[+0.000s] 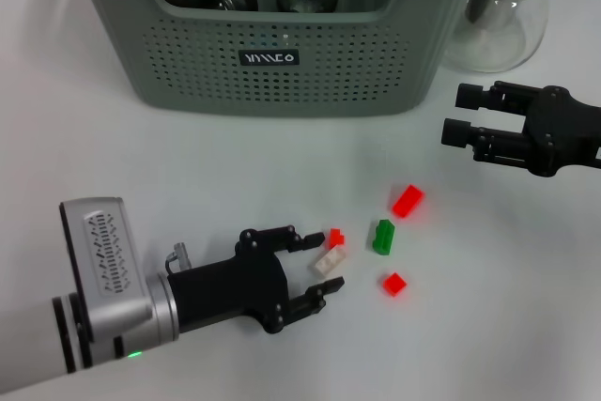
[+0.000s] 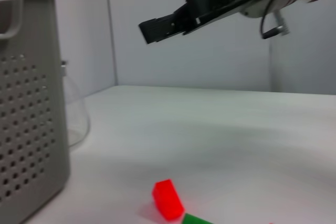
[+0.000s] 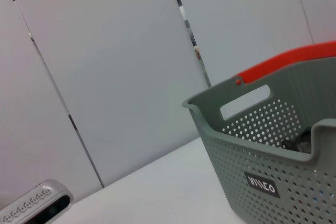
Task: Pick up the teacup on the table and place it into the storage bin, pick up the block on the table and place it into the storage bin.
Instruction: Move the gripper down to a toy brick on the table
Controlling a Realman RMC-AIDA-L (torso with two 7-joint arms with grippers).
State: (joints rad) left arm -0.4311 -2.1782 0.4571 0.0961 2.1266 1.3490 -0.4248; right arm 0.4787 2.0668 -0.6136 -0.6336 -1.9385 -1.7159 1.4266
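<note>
Reaching low over the table [image 1: 235, 166], the left gripper [image 1: 324, 260] has its fingers spread wide around a small cream block [image 1: 330, 263], one fingertip on either side and the block lying between them, apparently not yet pinched. A tiny red piece [image 1: 335, 238] sits just beside the farther fingertip, so the wide opening looks meant to take in the cream block without knocking its neighbour. Beyond the fingertips lie a green block [image 1: 383, 237], a larger red block [image 1: 408, 201] and a smaller red block [image 1: 394, 284], scattered near one another. The cream block is a pale, squat brick, tilted a little.

The storage bin [image 1: 282, 63], grey-green with perforated walls and a black label, stands well ahead of the left gripper; dark glassware already rests inside, possibly the teacup, though that is hard to tell. The right gripper [image 1: 465, 115] hangs above the table near the bin's corner, fingers parted and holding nothing, beside a clear glass carafe [image 1: 502, 21].
</note>
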